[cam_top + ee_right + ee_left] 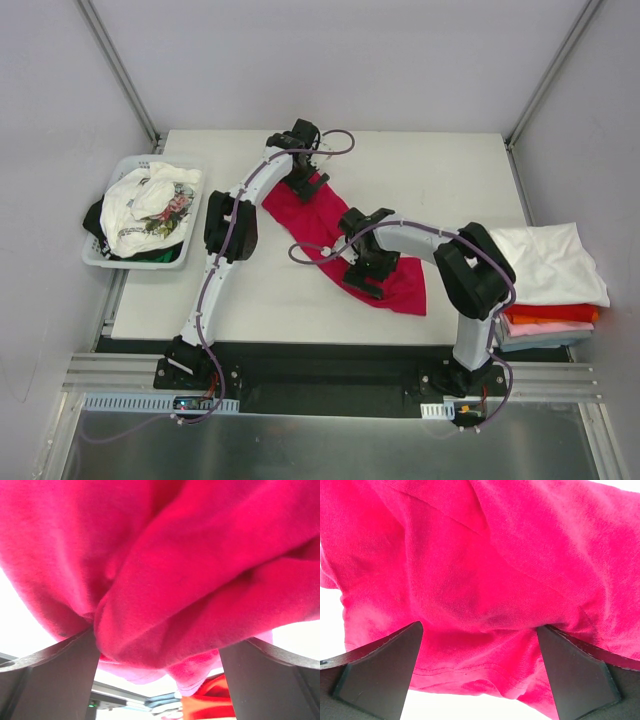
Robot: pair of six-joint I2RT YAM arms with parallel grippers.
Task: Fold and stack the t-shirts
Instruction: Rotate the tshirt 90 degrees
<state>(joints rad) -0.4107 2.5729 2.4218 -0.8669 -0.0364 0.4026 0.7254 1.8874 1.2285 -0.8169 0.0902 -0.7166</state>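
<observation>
Between the left pincer's (480,628) black fingers (385,670), which stand spread wide apart, lies a flat, lightly creased stretch of the crimson t-shirt (322,218); the cloth runs across the whole gap and brushes the inner edge of one finger, but nothing is clamped. From above, this pincer sits on the far end of the shirt, close to the middle of the tabletop's (440,175) far half.

The right pincer (159,642) is likewise spread about as wide as it goes. A thick rolled fold of the same shirt bulges down into the gap and touches both fingers; whether they press on it cannot be told. It sits on the near end of the shirt, which stretches as a long, rumpled diagonal band from far left to near right between the two pincers.

At the tabletop's right edge stands a stack of folded shirts: a white one (548,262) on top, then a red-orange one (552,313), a pink one (545,327) and a pale one lowest. Off the left edge a white basket (100,262) holds a crumpled white printed shirt (150,205) over a dark one (94,216).
</observation>
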